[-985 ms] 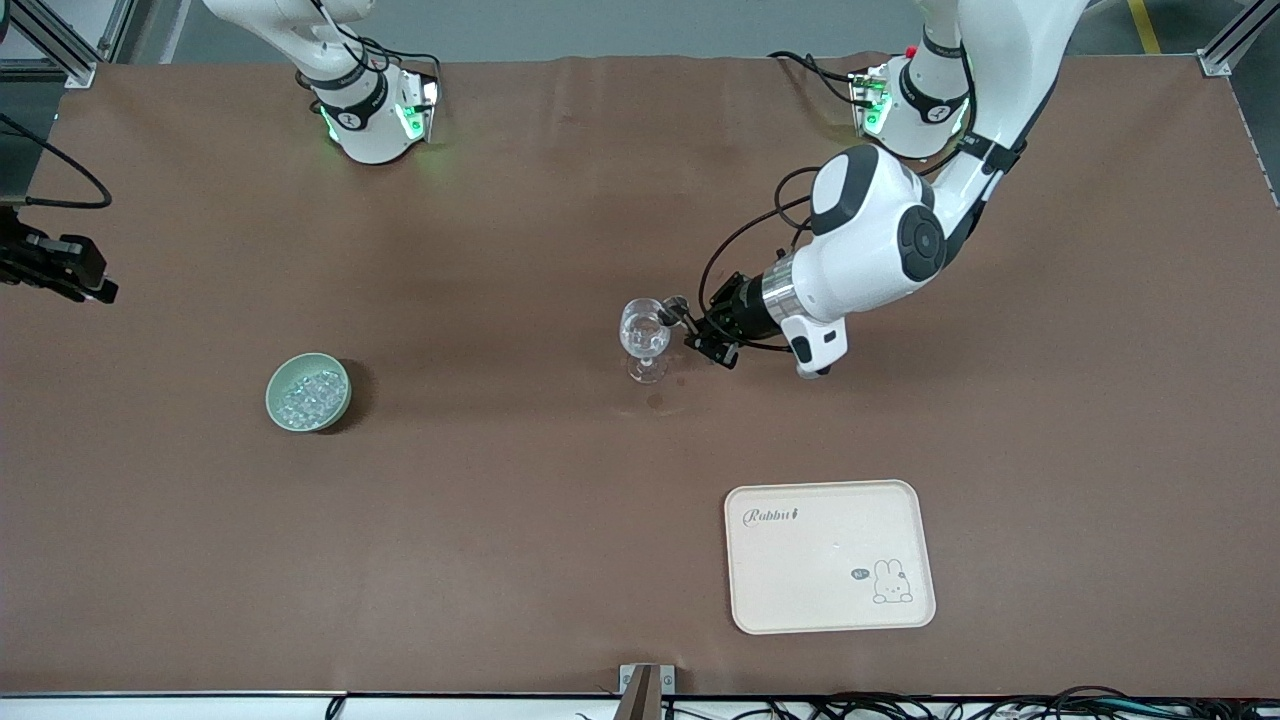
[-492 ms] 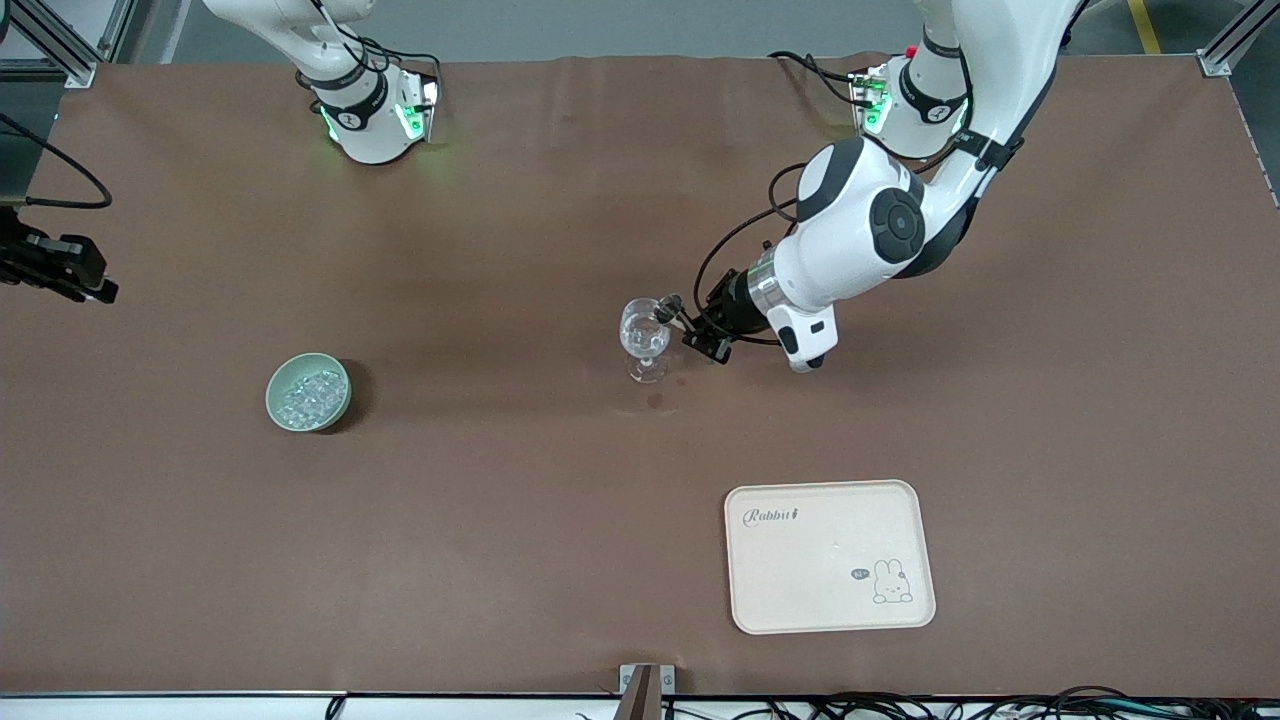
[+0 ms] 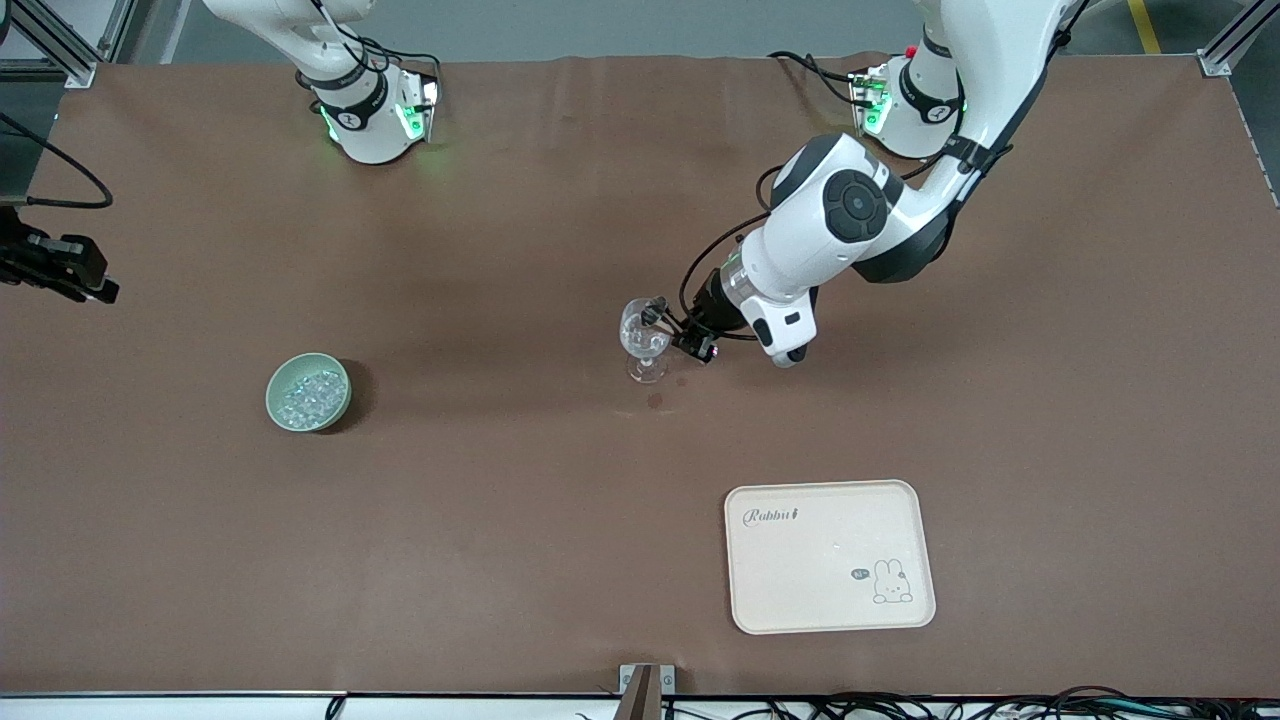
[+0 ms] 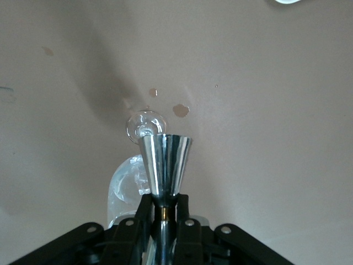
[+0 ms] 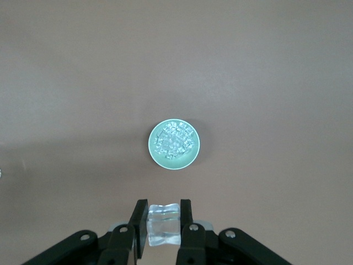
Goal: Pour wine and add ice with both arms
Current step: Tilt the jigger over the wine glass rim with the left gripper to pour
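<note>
Since the earlier frame: left arm (image 3: 850, 215) swung its elbow toward the right arm's end of the bench, its wrist closing on the glass; bowl, tray and right arm unchanged.

Front view. Brown bench (image 3: 500, 520). Stemmed glass (image 3: 644, 340) upright at centre. Left gripper (image 3: 668, 328) over the glass rim, jaws clamped on a metal jigger (image 3: 655, 317) tipped at the bowl of the glass. Green bowl (image 3: 308, 392) of ice (image 3: 310, 394) toward the right arm's end. Cream rabbit tray (image 3: 829, 556) nearer the camera than the glass. Right arm's base (image 3: 372, 112) at the upper edge.

Left wrist view. Left gripper (image 4: 163, 214), jaws narrow on the jigger's waist; jigger (image 4: 165, 165) mouth points toward the glass (image 4: 132, 182). Small wet spots (image 4: 180, 110) on the bench.

Right wrist view. Right gripper (image 5: 163, 223) high over the bowl (image 5: 174, 144), waiting, jaws pinching one clear ice cube (image 5: 163, 224). Remaining ice (image 5: 175, 138) in the bowl.
</note>
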`<state>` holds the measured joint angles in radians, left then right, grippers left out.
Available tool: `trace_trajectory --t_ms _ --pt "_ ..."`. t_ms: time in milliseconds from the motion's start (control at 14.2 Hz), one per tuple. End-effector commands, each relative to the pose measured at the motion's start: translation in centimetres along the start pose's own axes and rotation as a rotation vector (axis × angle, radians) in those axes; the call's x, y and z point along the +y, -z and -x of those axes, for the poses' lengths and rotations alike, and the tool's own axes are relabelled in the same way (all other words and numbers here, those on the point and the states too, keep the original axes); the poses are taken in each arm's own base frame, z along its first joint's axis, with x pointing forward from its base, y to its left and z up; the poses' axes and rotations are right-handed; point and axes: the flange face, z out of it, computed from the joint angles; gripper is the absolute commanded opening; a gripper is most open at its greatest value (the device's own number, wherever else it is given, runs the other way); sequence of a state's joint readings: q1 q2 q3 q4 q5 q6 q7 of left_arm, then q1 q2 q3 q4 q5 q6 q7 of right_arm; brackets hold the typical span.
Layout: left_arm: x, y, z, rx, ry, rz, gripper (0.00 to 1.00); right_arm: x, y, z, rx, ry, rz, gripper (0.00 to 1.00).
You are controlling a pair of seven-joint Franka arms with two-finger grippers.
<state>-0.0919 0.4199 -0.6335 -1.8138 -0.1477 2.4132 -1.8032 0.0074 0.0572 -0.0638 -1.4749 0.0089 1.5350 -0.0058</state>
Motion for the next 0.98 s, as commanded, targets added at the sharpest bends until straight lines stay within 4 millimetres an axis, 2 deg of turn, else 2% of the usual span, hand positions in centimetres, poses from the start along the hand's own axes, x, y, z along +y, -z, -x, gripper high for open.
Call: trace_trajectory --t_ms 0,281,492,914 --pt "0.2 0.1 0.9 0.032 -0.044 0.02 0.01 -0.1 0.2 0.8 0.005 -0.006 -0.007 0.01" --pt "0.1 0.5 1.5 0.041 -0.062 0.026 0.01 0.5 0.2 0.8 0.006 -0.017 -0.008 0.01" --pt "-0.5 -0.1 2.6 0.107 -0.087 0.039 0.01 0.5 0.3 0.8 0.008 -0.017 -0.008 0.01" --pt "-0.6 -0.5 2.9 0.148 -0.105 0.049 0.02 0.6 0.3 0.8 0.009 -0.018 -0.008 0.01"
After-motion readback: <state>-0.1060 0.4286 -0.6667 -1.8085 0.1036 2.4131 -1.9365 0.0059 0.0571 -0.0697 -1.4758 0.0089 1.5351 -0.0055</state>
